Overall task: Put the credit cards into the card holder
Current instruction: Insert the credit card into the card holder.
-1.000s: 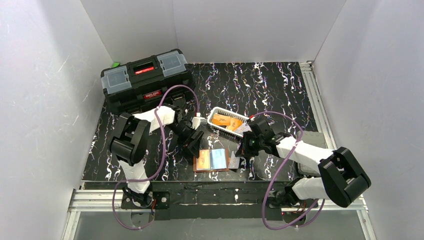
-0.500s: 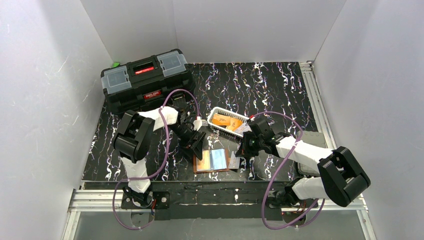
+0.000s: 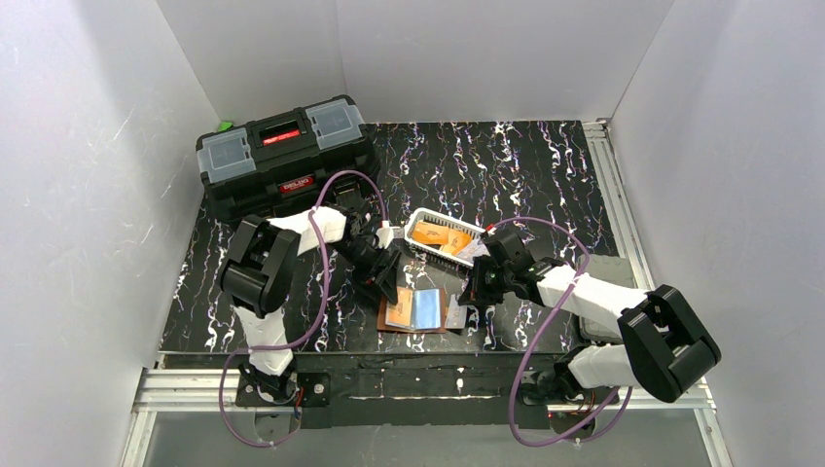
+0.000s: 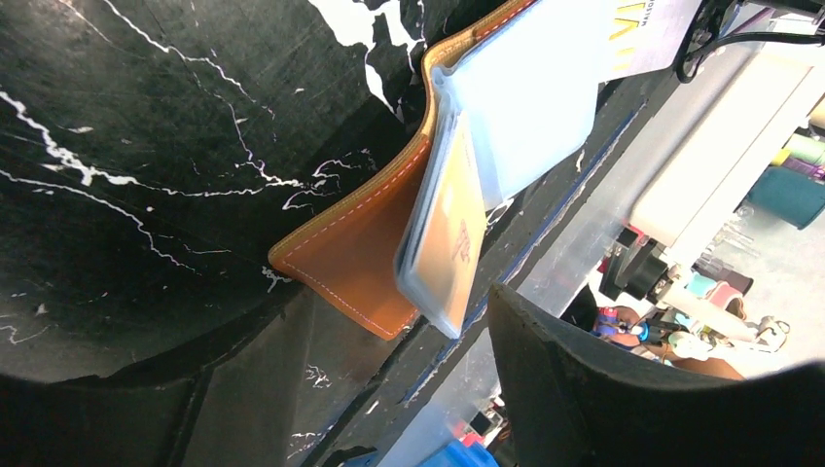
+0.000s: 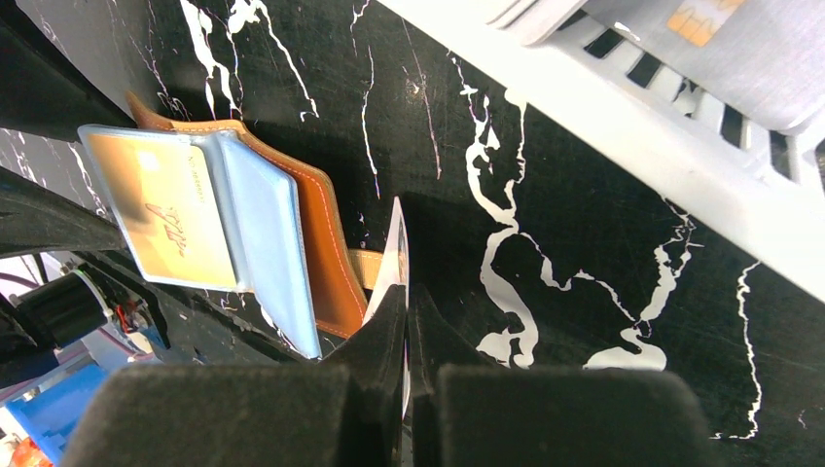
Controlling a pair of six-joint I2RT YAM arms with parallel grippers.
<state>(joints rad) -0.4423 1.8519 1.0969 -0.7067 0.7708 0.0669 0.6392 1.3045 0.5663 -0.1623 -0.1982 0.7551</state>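
Observation:
The card holder [image 3: 391, 319] lies open near the table's front edge, a brown leather wallet [image 4: 340, 255] with clear sleeves. One sleeve [image 4: 449, 233] holds an orange credit card [image 5: 165, 209] and stands tilted up. My left gripper [image 3: 386, 276] is open at the holder's left edge, its fingers [image 4: 603, 389] wide apart with nothing clamped. My right gripper [image 5: 409, 304] is shut on a whitish credit card [image 5: 397, 248], seen edge-on, just right of the holder [image 5: 331, 248] by its snap tab. In the top view that card [image 3: 456, 312] hangs below the right gripper [image 3: 474, 294].
A white slotted basket [image 3: 424, 212] behind the holder holds more orange cards [image 3: 438, 234]; its wall [image 5: 623, 117] is close to my right gripper. A black toolbox [image 3: 282, 156] stands at the back left. White walls enclose the table.
My left gripper has moved right up to the holder's left edge, and its jaws have narrowed a little. The right arm and its card have stayed put.

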